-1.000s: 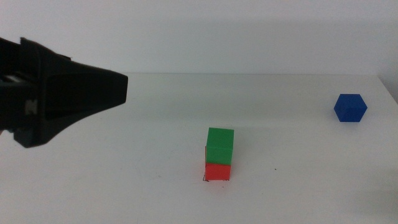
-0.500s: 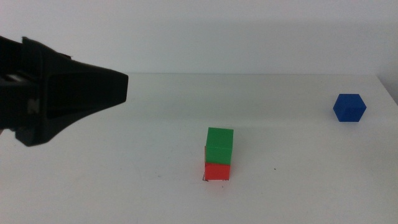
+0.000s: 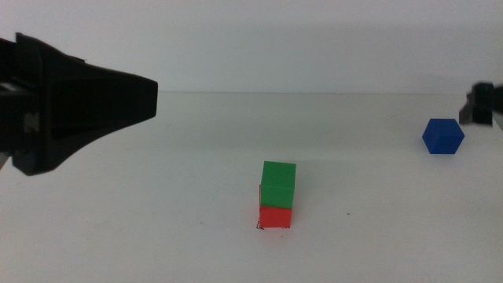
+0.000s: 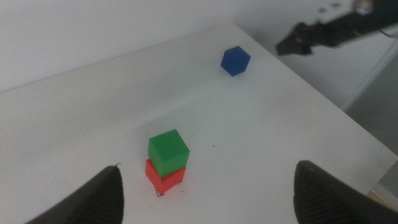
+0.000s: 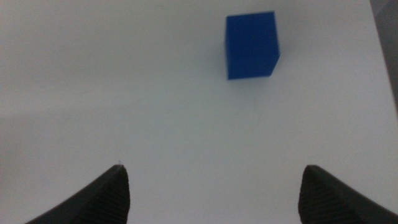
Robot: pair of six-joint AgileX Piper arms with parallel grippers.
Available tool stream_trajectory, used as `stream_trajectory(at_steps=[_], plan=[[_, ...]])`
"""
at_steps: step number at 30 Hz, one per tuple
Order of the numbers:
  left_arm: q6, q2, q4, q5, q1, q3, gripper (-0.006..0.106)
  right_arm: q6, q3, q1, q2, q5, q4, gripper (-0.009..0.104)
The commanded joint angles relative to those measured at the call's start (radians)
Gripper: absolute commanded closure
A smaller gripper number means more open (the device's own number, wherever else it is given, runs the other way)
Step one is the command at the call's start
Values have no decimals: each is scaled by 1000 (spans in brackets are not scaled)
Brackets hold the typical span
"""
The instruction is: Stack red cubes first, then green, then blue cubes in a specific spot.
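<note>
The green cube (image 3: pixel 278 184) sits on the red cube (image 3: pixel 276 218) at the table's front centre, and the wrist view shows them again as green cube (image 4: pixel 168 149) on red cube (image 4: pixel 163 176). Tiny black corner marks of the specific spot (image 3: pixel 259 226) show at the red cube's base. The blue cube (image 3: pixel 442 137) lies alone at the far right. My left gripper (image 3: pixel 149 101) hangs open, high at the left, well away from the stack. My right gripper (image 3: pixel 481 104) is at the right edge, above and to the right of the blue cube (image 5: pixel 251 45), open, with nothing between its jaws.
A single black speck (image 3: pixel 348 214) lies on the white table to the right of the stack. The table's right edge (image 4: pixel 348 115) runs close past the blue cube (image 4: pixel 236 60). The right arm (image 4: pixel 323 34) reaches in beyond that edge.
The right gripper has come into the middle view at the right edge, near the blue cube. The left gripper has barely moved. The cubes have not moved.
</note>
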State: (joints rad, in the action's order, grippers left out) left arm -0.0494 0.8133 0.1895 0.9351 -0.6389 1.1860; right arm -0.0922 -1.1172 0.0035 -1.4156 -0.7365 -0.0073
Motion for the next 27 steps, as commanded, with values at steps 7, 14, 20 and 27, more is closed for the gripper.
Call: stream_trajectory(at_steps=[7, 14, 20, 27], plan=[[0, -5, -6, -32, 2, 3, 7, 176, -548, -108, -527, -243, 7, 2], [0, -5, -6, -41, 2, 3, 7, 248, -838, -109, -794, -301, -4, 2], [0, -5, -6, -41, 2, 3, 7, 271, -888, -103, -899, -295, 7, 2], [0, -5, -6, -43, 2, 3, 7, 298, -888, -83, -918, -301, 7, 69]])
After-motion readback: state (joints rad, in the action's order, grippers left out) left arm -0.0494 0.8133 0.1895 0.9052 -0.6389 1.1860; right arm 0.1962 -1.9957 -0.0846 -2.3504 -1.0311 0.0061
